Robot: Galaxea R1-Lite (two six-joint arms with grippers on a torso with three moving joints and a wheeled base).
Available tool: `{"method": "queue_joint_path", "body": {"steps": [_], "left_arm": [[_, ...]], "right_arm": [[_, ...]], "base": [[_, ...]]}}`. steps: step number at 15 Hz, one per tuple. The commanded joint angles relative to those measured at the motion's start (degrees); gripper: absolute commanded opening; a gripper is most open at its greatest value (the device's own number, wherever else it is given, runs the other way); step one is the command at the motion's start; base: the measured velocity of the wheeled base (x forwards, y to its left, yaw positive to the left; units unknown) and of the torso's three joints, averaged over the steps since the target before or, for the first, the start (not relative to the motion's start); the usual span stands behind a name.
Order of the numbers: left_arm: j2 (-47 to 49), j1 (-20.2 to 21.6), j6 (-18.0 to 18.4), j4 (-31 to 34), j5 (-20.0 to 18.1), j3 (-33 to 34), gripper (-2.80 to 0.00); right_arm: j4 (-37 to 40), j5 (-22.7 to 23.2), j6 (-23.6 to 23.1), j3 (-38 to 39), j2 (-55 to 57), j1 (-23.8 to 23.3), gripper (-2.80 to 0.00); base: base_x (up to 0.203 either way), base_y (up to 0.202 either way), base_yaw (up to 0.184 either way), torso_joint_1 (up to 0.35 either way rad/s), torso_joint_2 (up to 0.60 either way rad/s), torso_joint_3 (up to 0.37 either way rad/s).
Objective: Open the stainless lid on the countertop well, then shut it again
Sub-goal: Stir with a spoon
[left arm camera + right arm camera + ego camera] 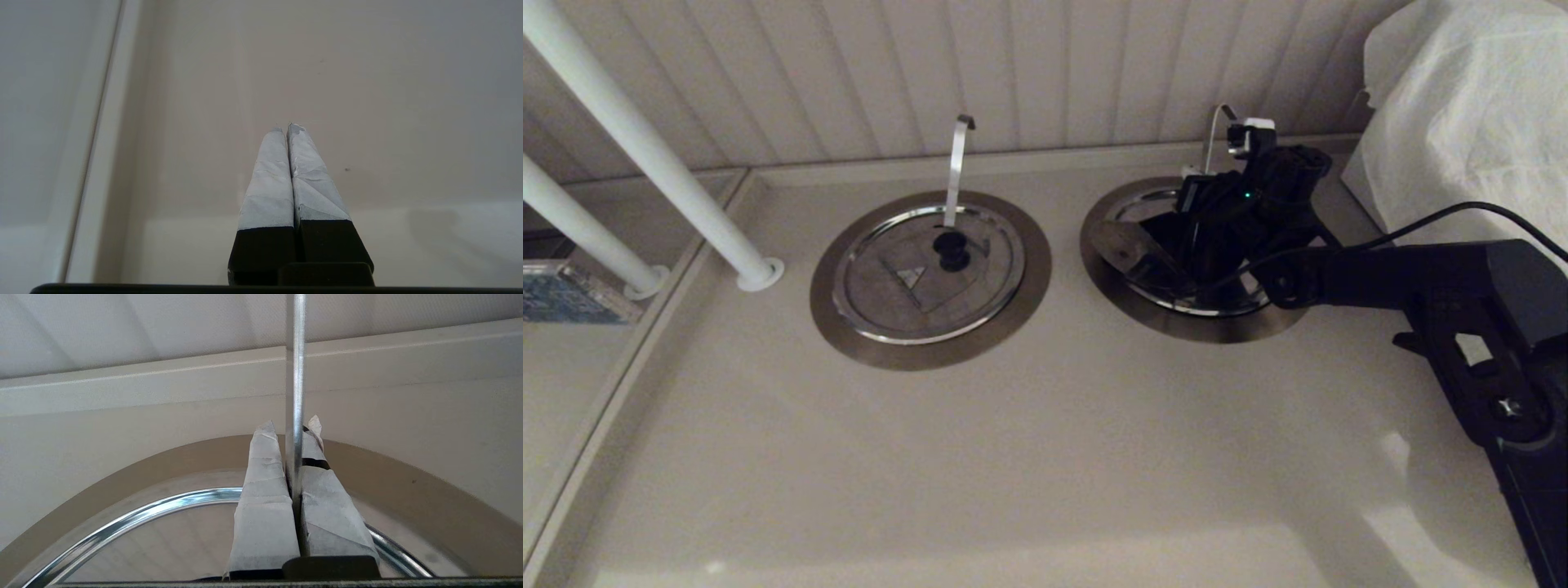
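The lid [1176, 282] is seen on the right-hand well [1217, 327] of the beige worktop [1029, 457], near the back wall; its bright rim [135, 516] shows as a curved band in the right wrist view, with the wide brushed-steel ring around it. A wedge-shaped section [1123, 245] at the lid's left side appears tilted up out of the flat, though much of the lid is hidden behind the arm. A flat steel handle [295, 396] rises upright from the lid, its hooked top visible above the arm in the head view. The right end effector [292, 435] is clenched on this handle, which is pinched between the two taped fingers [265, 486]; the lid's knob cannot be made out. To the left, well apart, a second lid [929, 273] with a black knob [951, 249] and a triangle mark is seen lying flat on its own ringed well, with its own steel handle [958, 167] standing upright. Two white poles [645, 147] are planted on the worktop's left side, and a white cloth-covered object [1470, 106] is seen at the far right. The left end effector [291, 130] is held over bare worktop, its taped fingers pressed together on nothing.
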Motion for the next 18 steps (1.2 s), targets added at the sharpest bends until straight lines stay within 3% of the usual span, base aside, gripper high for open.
{"method": "queue_joint_path", "body": {"steps": [1,7,15,18], "left_arm": [[0.0,0.0,0.0,0.0,0.0,0.0,-2.80],[0.0,0.0,0.0,0.0,0.0,0.0,-2.80],[0.0,0.0,0.0,0.0,0.0,0.0,-2.80],[0.0,0.0,0.0,0.0,0.0,0.0,-2.80]], "right_arm": [[-0.2,-0.1,0.0,0.0,-0.2,0.2,-2.80],[0.3,-0.1,0.8,3.0,-5.1,0.2,-2.80],[8.8,-2.0,0.3,19.2,-22.2,3.2,-2.80],[7.3,-2.8,-1.2,21.9,-22.5,2.6,-2.80]], "base": [[0.000,0.000,0.000,0.000,0.00,0.000],[0.000,0.000,0.000,0.000,0.00,0.000],[0.000,0.000,0.000,0.000,0.00,0.000],[0.000,0.000,0.000,0.000,0.00,0.000]]}}
